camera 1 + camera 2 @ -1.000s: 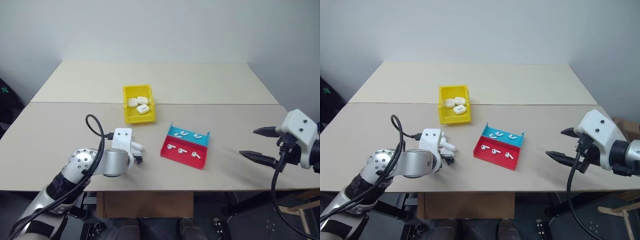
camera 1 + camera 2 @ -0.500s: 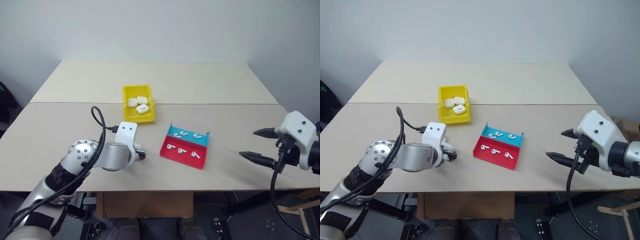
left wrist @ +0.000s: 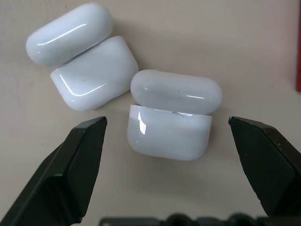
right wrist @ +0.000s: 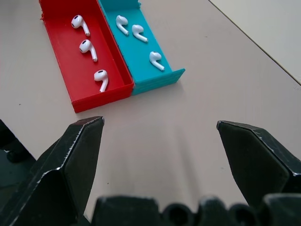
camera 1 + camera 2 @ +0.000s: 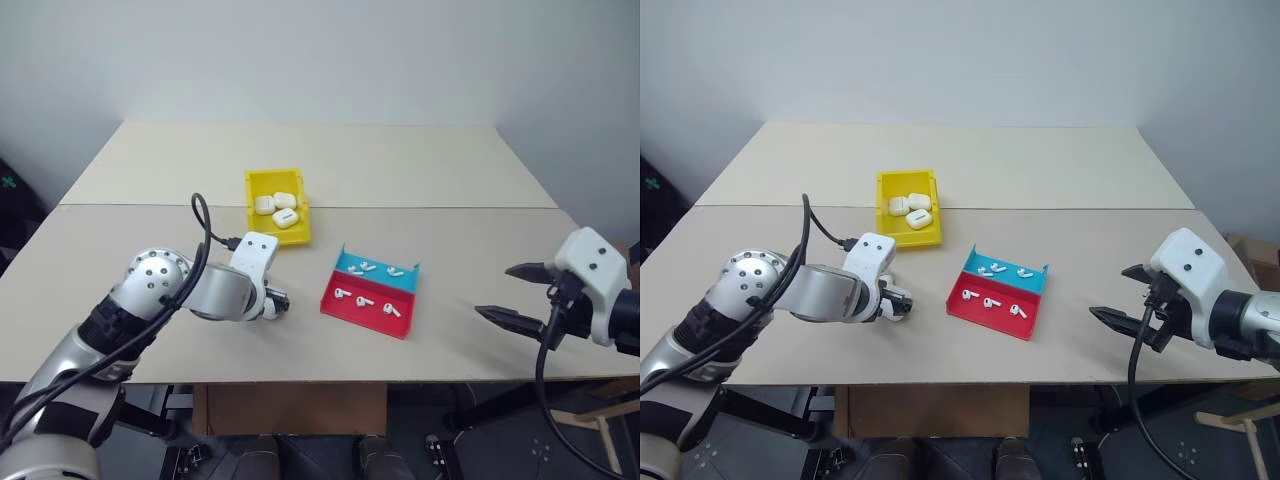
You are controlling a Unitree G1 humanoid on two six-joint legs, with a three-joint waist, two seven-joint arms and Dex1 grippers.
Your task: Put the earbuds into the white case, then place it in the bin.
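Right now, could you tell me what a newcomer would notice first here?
Probably the yellow bin holding white cases mid-table, and the red-and-blue tray of earbuds nearer the robot. Then the left gripper, open over two open-lidded cases on the table.

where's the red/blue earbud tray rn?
Head views: the red-and-blue tray sits on the table right of centre, in front of the yellow bin, between the left end effector and the right end effector.
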